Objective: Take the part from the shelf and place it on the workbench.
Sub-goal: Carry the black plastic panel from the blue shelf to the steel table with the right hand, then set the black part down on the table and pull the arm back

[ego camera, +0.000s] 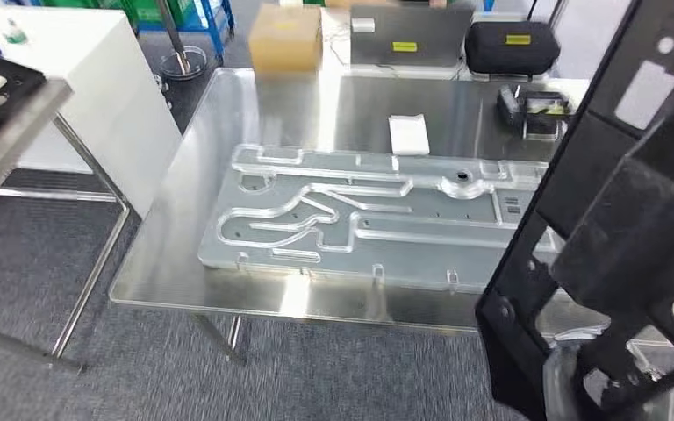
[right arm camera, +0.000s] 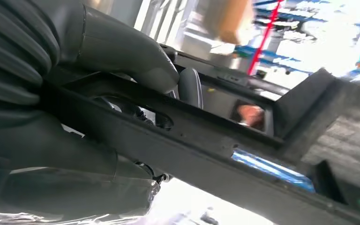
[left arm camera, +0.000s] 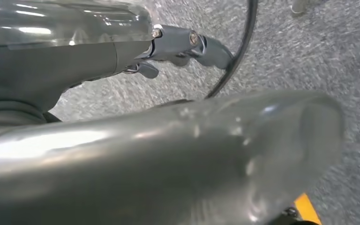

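Right hand (right arm camera: pixel 75 103) grips the black frame part (ego camera: pixel 597 228), its long axis slanting up over the surface's (ego camera: pixel 184 263) right side. Beyond lies the machined clear acrylic plate (ego camera: pixel 360 219). The left hand (left arm camera: pixel 187 44) is open.

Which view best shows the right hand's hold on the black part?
The right wrist view: the right hand grips the black part, thumb over its bar. The head view shows the part's long frame but hardly the hand. The left wrist view looks at floor.

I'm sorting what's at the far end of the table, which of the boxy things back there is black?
The rounded zip-style case with the yellow label, at the far right. The cardboard box is tan and the flat case between them is grey.
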